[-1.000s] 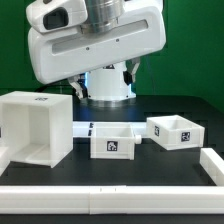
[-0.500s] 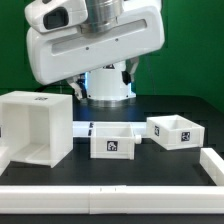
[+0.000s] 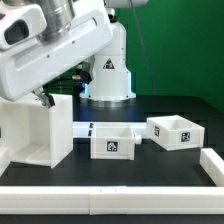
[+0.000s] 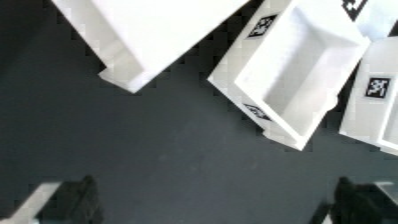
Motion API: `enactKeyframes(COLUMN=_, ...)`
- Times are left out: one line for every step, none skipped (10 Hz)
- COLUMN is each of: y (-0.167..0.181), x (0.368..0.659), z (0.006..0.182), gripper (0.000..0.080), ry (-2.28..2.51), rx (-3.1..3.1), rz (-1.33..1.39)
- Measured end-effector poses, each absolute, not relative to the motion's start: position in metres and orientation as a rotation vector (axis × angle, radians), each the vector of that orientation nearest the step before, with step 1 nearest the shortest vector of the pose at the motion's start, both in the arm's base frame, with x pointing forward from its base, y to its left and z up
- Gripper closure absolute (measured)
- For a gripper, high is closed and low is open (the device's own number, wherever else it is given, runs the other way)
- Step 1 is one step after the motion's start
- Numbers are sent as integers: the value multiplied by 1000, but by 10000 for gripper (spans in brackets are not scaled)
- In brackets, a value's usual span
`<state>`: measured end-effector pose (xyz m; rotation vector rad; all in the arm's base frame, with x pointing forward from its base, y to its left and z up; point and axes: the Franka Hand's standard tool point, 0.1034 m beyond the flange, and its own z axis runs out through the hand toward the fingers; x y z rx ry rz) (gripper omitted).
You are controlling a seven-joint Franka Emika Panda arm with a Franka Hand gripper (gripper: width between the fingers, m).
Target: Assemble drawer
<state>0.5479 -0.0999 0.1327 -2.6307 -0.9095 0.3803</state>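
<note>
The large white cube-shaped shell (image 3: 38, 130) stands at the exterior view's left with its open side facing front. Two small white trays with tags sit on the black table, one in the middle (image 3: 114, 140) and one to its right (image 3: 172, 130). My gripper's white body hangs in front of the shell's top in the exterior view, hiding part of it. In the wrist view my gripper (image 4: 214, 205) is open and empty, its dark fingers (image 4: 64, 200) wide apart over bare black table. A shell corner (image 4: 151, 35) and the two trays (image 4: 294, 75) (image 4: 377, 95) also show there.
A long white border bar (image 3: 110, 198) runs along the table's front edge, and another (image 3: 212, 164) lies at the exterior view's right. The robot's base (image 3: 108, 75) stands behind the trays before a green backdrop.
The arm has swung from above the table's middle to the exterior view's left and now hangs in front of the shell. The shell and trays have not moved.
</note>
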Motion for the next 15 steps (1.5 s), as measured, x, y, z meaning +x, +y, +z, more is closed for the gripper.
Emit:
enactKeyframes(y=-100, x=548, z=132, gripper=150, ry=-909, rx=-2630, rz=382)
enactKeyframes(y=-100, x=547, z=132, gripper=150, ry=-918, rx=-2626, rz=382)
enactKeyframes(y=-105, x=543, z=131, gripper=150, ry=-1065, rx=-2537, rz=385)
enactKeyframes(y=-110, x=542, z=129, gripper=150, ry=-1156, rx=-2453, rz=388)
enactKeyframes(y=-114, x=542, z=128, gripper=150, ry=-1248, rx=-2382, rz=372)
enactKeyframes(y=-115, x=542, z=127, gripper=150, ry=-1274, rx=-2363, rz=365)
enactKeyframes(y=-115, x=542, z=127, gripper=150, ry=-1273, rx=-2363, rz=366)
enactKeyframes(y=-115, x=541, z=127, gripper=150, ry=-1272, rx=-2363, rz=366)
enactKeyframes(y=-115, x=541, z=127, gripper=150, ry=-1273, rx=-2362, rz=366)
enactKeyframes(y=-118, x=540, z=126, gripper=150, ry=-1306, rx=-2338, rz=358)
enactKeyframes(y=-129, x=539, z=124, gripper=150, ry=-1372, rx=-2283, rz=338)
enactKeyframes(y=-142, x=537, z=119, gripper=150, ry=-1379, rx=-2259, rz=339)
enactKeyframes(y=-149, x=533, z=113, gripper=150, ry=-1365, rx=-2260, rz=350)
enactKeyframes(y=-153, x=530, z=109, gripper=150, ry=-1361, rx=-2259, rz=368)
enactKeyframes(y=-151, x=531, z=110, gripper=150, ry=-1365, rx=-2258, rz=366)
